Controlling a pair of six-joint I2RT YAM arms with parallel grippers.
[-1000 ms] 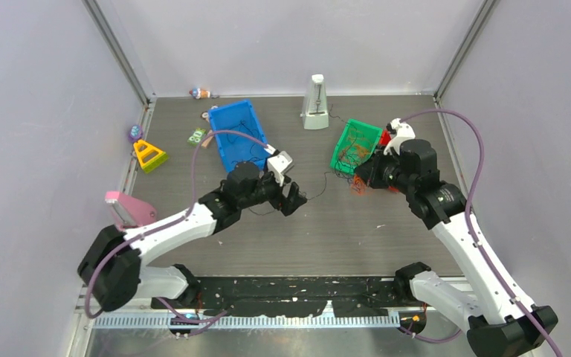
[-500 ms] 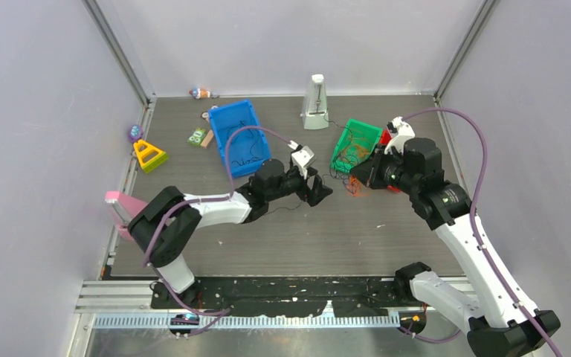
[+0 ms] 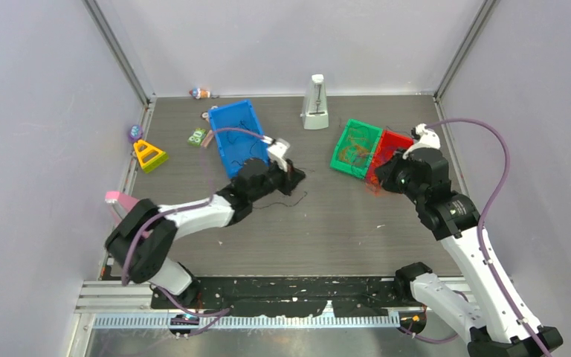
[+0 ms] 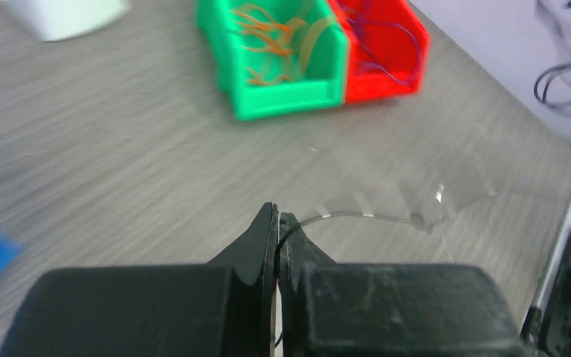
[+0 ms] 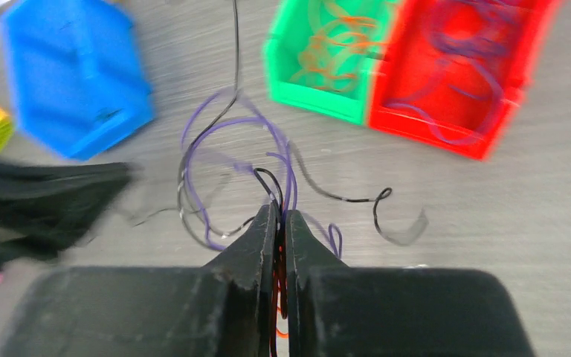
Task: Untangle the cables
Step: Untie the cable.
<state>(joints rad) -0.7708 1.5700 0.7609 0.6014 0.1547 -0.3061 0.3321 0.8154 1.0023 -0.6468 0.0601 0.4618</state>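
The cables [image 5: 286,167] are hair-thin wire strands in purple, black and orange. They splay in loose loops over the grey desk [image 3: 342,223], just on the near side of the green plastic bin [image 3: 355,149]. The right arm's jaws are pressed together on a bundle of them. The left arm's jaws, well left of that bin, are closed on a dark strand [image 4: 297,227]. More orange strands lie inside the bin.

Green bin [image 4: 286,100] touches red bin [image 4: 379,83] — perhaps a metronome [image 3: 315,104] nearby.
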